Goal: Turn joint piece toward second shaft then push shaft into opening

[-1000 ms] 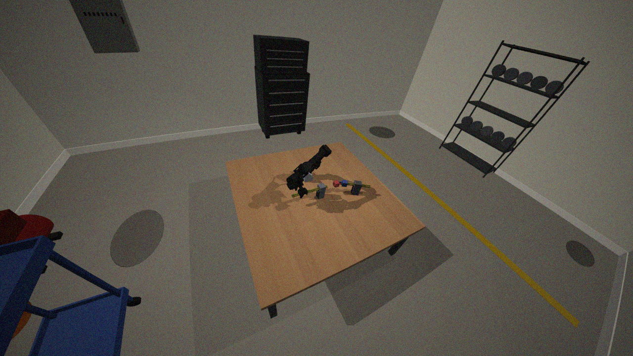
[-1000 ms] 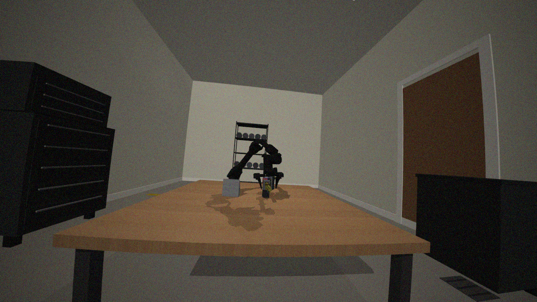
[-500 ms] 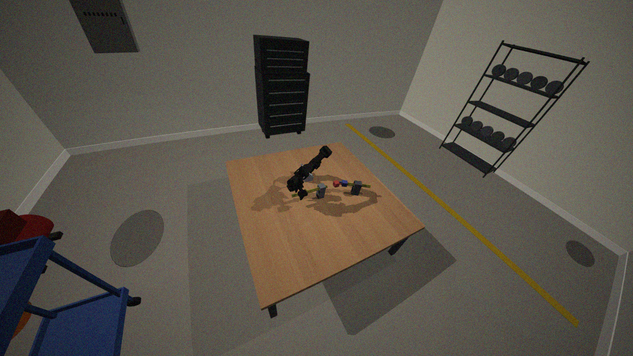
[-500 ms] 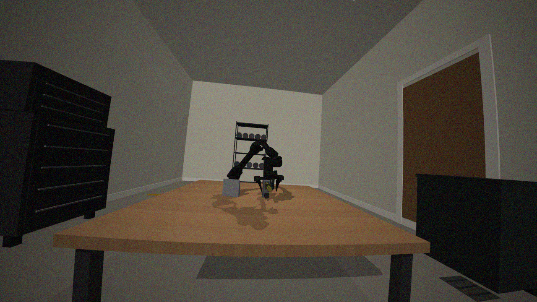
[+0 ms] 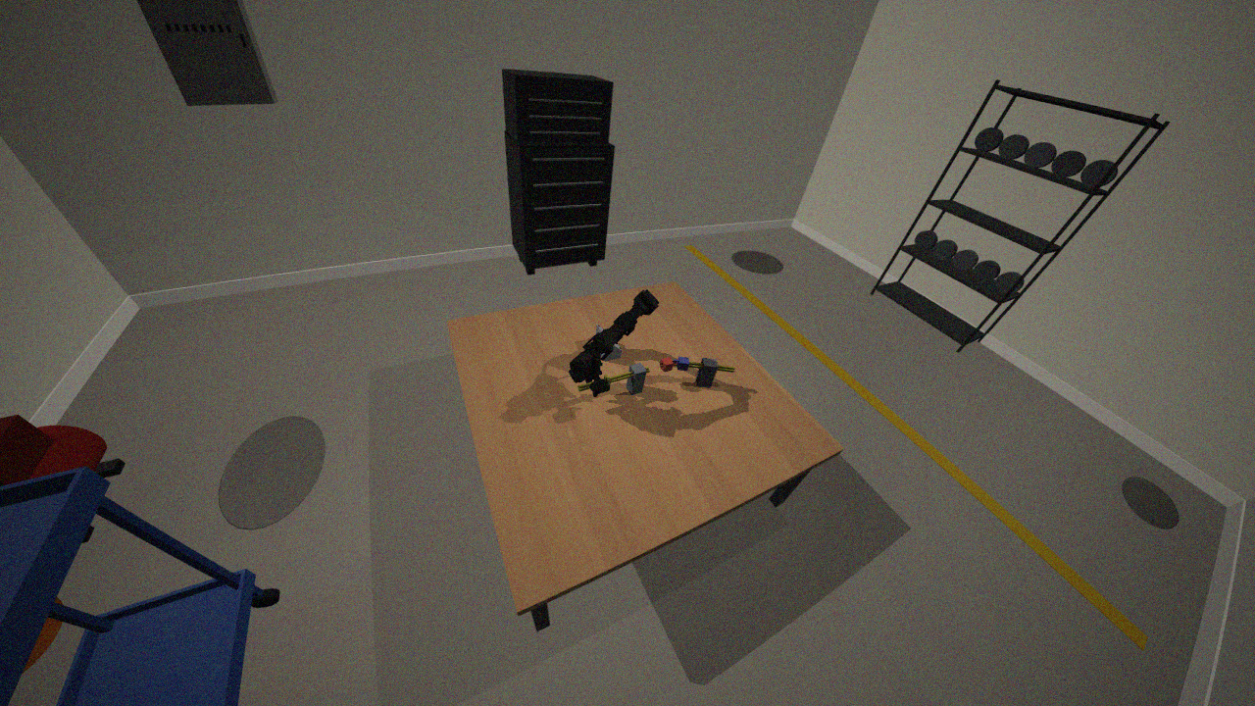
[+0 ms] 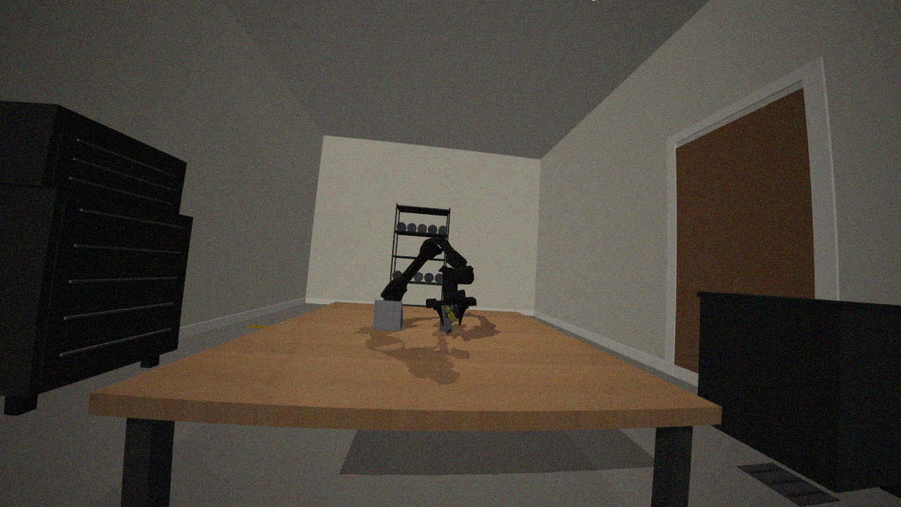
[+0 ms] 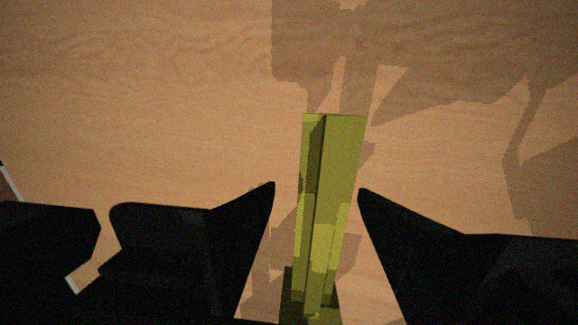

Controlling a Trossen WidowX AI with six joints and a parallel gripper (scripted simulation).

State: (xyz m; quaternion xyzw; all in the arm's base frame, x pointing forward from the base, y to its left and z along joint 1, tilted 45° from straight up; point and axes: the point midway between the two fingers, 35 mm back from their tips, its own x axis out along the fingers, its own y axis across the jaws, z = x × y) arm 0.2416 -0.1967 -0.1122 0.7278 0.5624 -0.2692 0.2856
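The yellow-green second shaft (image 5: 618, 378) (image 6: 450, 312) (image 7: 339, 171) passes through the grey second block (image 5: 637, 378). My gripper (image 5: 600, 386) (image 6: 450, 322) (image 7: 315, 190) is partly open around the shaft's outer part, with a gap on each side in the wrist view. The shaft's collar (image 7: 285, 295) shows at the bottom of that view. The shaft's other end stops a little short of the red joint piece (image 5: 666, 364). A blue part (image 5: 682, 362) joins it to the first shaft (image 5: 724, 369), held in the dark first block (image 5: 706, 373). The red opening's exact direction is too small to tell.
The wooden table (image 5: 578, 527) (image 6: 402, 403) carries the arm and both blocks. The arm's pale base block (image 5: 614, 352) (image 6: 388, 315) stands behind the second shaft in the top view. Dark arm shadows fall across the table top.
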